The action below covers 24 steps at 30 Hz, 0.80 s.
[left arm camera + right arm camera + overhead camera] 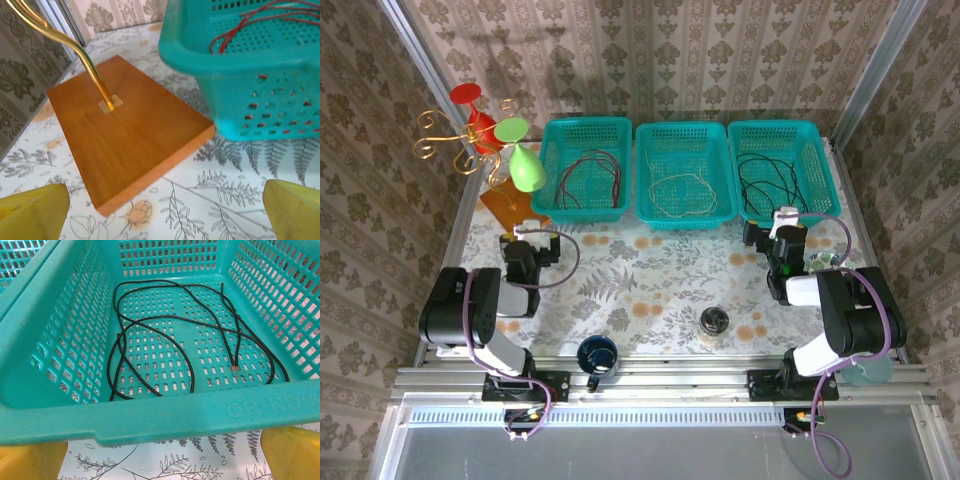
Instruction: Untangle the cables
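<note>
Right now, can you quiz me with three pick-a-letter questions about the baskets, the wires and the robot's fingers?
1. Where is the black cable?
A) left basket
B) middle basket
C) right basket

2. How many baskets are there?
A) two
B) three
C) four

3. How are the right fingers?
A) open, holding nothing
B) shut on the black cable
C) shut on a basket's rim

Answers:
1 C, the black loops lie on that basket's floor.
2 B, three teal ones stand side by side in a row.
3 A, the two yellow fingers stand wide apart with no cable between them.
</note>
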Each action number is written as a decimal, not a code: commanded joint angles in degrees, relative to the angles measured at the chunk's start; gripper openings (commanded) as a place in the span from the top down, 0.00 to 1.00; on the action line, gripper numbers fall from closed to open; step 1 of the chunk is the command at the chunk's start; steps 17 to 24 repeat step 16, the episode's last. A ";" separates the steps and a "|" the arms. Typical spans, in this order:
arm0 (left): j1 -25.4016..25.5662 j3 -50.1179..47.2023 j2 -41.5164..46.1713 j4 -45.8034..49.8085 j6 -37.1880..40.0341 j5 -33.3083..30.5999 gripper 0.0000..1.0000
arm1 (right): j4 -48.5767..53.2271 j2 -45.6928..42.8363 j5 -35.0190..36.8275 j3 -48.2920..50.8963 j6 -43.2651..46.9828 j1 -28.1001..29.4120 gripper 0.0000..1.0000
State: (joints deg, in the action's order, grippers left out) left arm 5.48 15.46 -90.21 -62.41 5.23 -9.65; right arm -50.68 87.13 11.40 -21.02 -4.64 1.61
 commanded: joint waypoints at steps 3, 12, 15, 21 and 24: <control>-0.47 4.03 0.65 3.24 0.85 0.40 0.00 | 0.01 0.41 0.51 -1.31 0.82 0.34 0.00; -2.10 5.89 0.87 7.25 -1.10 0.77 0.00 | 0.55 0.69 0.55 -1.75 0.78 0.43 0.00; -2.12 5.83 0.90 7.16 -1.19 0.72 0.00 | -0.01 0.47 0.47 -1.34 0.78 0.42 0.00; -2.14 5.46 0.86 6.59 -1.48 0.00 0.00 | 0.00 0.42 0.45 -1.41 0.84 0.41 0.00; -2.14 5.46 0.86 6.59 -1.48 0.00 0.00 | 0.00 0.42 0.45 -1.41 0.84 0.41 0.00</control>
